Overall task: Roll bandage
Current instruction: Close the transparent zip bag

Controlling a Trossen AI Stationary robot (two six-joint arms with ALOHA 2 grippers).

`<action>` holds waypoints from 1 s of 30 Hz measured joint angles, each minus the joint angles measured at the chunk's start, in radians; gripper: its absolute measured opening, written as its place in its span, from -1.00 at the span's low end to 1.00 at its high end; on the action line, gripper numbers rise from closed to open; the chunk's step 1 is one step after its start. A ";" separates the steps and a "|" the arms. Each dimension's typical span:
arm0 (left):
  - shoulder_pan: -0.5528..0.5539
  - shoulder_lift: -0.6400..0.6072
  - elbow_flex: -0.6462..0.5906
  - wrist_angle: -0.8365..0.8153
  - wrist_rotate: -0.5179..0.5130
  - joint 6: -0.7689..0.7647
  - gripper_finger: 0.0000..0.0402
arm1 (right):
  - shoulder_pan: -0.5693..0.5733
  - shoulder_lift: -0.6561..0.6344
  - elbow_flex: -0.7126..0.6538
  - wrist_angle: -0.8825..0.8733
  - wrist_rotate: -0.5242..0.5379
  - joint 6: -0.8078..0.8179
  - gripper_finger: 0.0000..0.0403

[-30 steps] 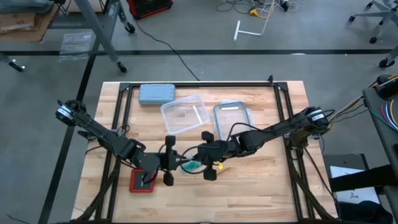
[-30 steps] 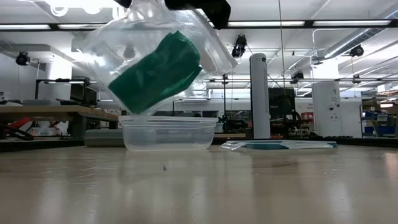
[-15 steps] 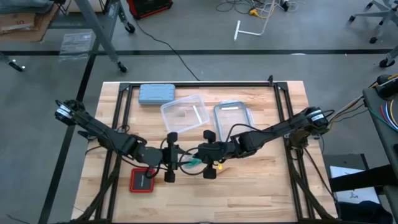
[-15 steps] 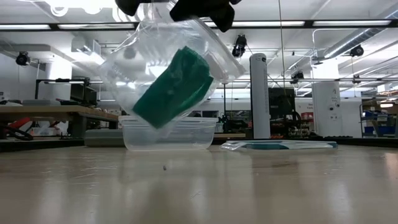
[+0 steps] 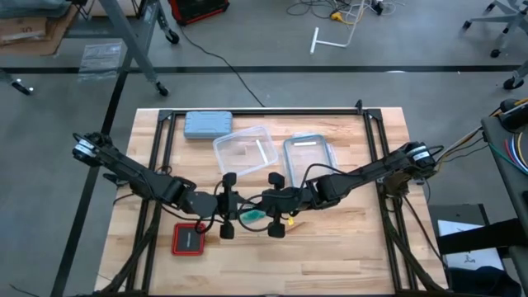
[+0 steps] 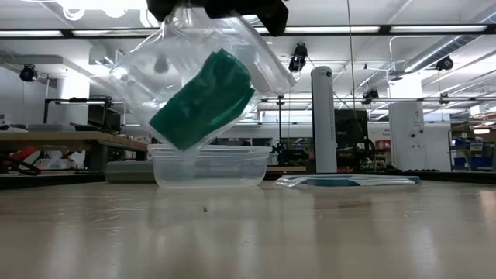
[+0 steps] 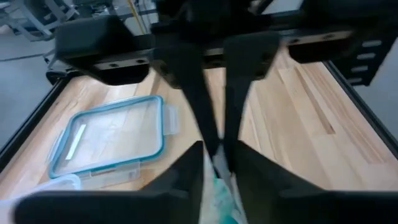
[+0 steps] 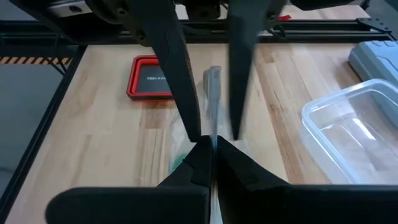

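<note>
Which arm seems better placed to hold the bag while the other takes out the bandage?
Probably right: the right gripper is pinched shut on the clear bag's edge, the bandage hanging inside, off the table.

Green bandage in the air

The bandage [image 6: 203, 99] is a folded teal-green bundle, tilted, inside a clear plastic bag [image 6: 155, 66] above the table.

Landmark: container [image 5: 244, 153], mid-table. Lid [image 5: 308, 154] just right of it, case [image 5: 207, 124] behind-left. Bag w/ bandage [image 6: 203, 99] in front, off table; pad [image 5: 189, 239] front-left.
</note>
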 joint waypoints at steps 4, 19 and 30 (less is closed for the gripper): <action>0.000 0.001 -0.001 0.002 0.023 0.029 -0.96 | 0.001 0.001 0.003 0.003 -0.007 0.002 -1.00; -0.078 0.005 -0.013 -0.013 0.018 0.248 -1.00 | -0.002 -0.001 0.005 -0.007 -0.141 0.082 -0.51; -0.078 0.005 -0.013 0.001 0.000 0.248 -1.00 | -0.002 -0.001 0.005 -0.008 -0.154 0.068 -0.38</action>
